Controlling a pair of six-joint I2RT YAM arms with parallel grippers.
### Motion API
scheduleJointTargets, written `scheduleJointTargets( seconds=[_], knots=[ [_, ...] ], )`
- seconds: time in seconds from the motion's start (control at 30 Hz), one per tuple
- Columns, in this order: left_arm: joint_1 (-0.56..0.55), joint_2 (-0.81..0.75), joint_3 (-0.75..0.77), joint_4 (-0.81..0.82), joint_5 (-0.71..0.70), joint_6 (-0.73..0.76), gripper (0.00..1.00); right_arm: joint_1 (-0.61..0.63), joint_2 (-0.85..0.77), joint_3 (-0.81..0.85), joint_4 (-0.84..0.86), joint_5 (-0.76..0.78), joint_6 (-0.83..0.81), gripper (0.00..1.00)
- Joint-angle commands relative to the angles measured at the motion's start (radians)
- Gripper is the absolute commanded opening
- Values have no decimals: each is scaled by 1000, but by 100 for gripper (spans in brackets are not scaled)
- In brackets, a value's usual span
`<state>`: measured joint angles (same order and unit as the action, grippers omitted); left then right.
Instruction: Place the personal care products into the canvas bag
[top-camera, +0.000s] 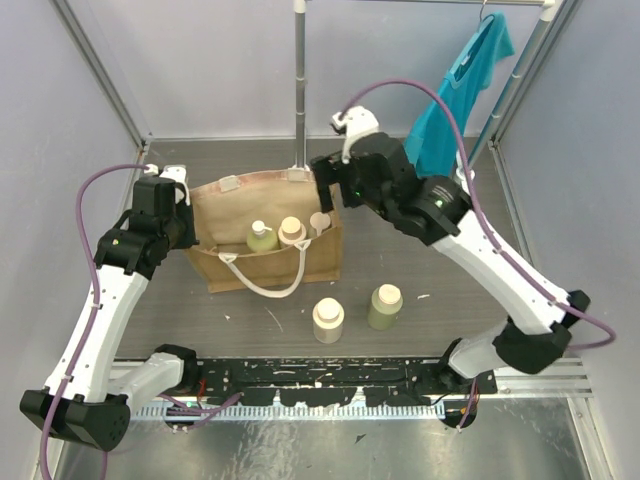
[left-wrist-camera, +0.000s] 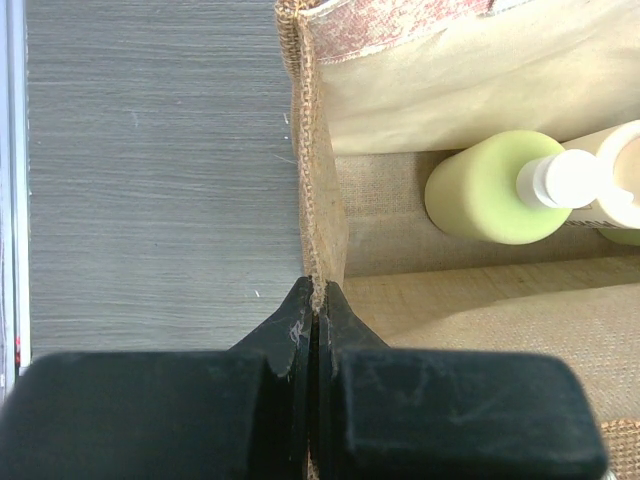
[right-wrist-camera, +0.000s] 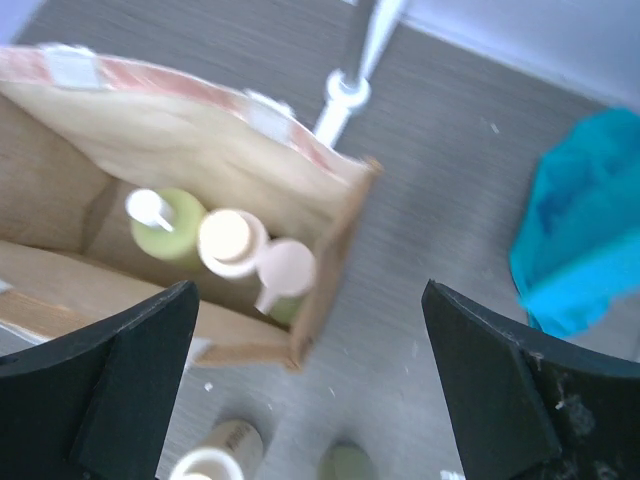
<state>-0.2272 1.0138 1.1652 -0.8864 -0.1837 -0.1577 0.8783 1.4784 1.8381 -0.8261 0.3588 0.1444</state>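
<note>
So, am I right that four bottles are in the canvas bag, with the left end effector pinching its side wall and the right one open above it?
Not quite: three bottles are in the canvas bag, not four; the top external view shows two other bottles standing on the table. The left end effector pinch and open right end effector are correct.

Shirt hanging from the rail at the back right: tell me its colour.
The shirt is plain teal; the top external view shows it best.
</note>
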Motion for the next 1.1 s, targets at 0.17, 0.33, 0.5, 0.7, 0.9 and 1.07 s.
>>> scheduleJointTargets(
  seconds=[0.17, 0.33, 0.5, 0.7, 0.9, 1.07],
  knots=[
    [3, -6, 14, 46, 12, 11, 6, -13, -150, -361, -146, 46, 171, 100],
    [2, 1, 24, 44, 17, 11, 6, -13, -226, -510, -160, 21, 227, 100],
    [2, 9, 28, 43, 24, 14, 6, -16, -275, -625, -159, -1, 274, 100],
    [3, 15, 33, 40, 27, 14, 6, -20, -309, -767, -97, -66, 307, 100],
    [2, 15, 34, 31, 27, 14, 6, -22, -326, -849, -61, -98, 320, 100],
    [2, 14, 35, 29, 26, 10, 5, -22, -335, -907, -53, -128, 334, 100]
  ],
)
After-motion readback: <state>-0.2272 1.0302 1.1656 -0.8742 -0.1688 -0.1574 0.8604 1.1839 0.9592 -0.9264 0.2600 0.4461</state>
